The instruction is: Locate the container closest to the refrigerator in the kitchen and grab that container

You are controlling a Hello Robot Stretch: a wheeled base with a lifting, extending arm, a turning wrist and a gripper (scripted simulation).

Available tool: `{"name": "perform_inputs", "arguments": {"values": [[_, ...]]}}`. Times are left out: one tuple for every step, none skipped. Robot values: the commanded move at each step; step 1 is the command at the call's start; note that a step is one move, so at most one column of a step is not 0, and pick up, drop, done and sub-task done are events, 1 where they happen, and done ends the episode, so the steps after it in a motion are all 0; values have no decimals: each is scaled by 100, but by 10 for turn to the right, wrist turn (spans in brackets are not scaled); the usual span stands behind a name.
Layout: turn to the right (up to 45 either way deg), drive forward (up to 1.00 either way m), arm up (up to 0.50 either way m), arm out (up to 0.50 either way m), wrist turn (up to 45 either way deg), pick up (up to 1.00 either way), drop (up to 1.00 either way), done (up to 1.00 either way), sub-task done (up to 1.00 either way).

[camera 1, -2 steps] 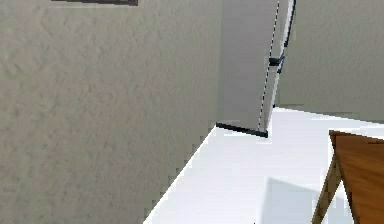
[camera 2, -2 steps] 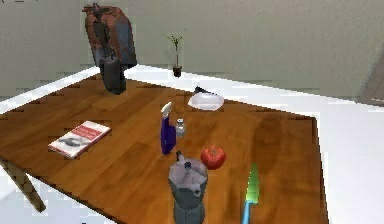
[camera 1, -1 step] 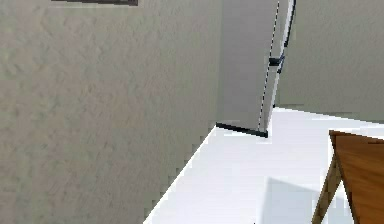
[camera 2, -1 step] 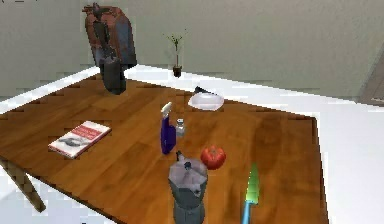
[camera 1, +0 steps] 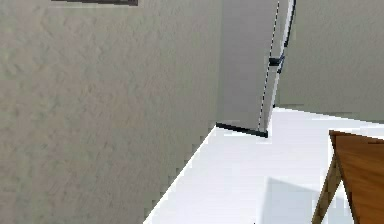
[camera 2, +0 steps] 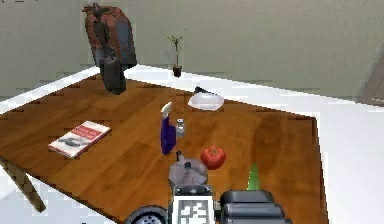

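Counter (camera 2: 280, 140), wooden — blue spray bottle (camera 2: 167, 132), shaker (camera 2: 181, 127), red fruit (camera 2: 212, 156), grey round pot (camera 2: 188, 176) near hand (camera 2: 150, 214) at bottom edge — hand's load: cannot tell.

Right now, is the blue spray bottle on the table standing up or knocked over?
Upright. The blue spray bottle stands on its base on the wooden table, pale nozzle on top.

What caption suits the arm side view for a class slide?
Wooden table bearing backpack, book, blue spray bottle, red fruit; potted plant behind.
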Motion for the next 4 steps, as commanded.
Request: {"name": "perform_inputs", "arguments": {"values": [[0,0,0,40,0,0,0,0,0],[0,0,0,0,450,0,0,0,0],[0,0,0,0,450,0,0,0,0],[0,0,0,0,450,0,0,0,0]]}}
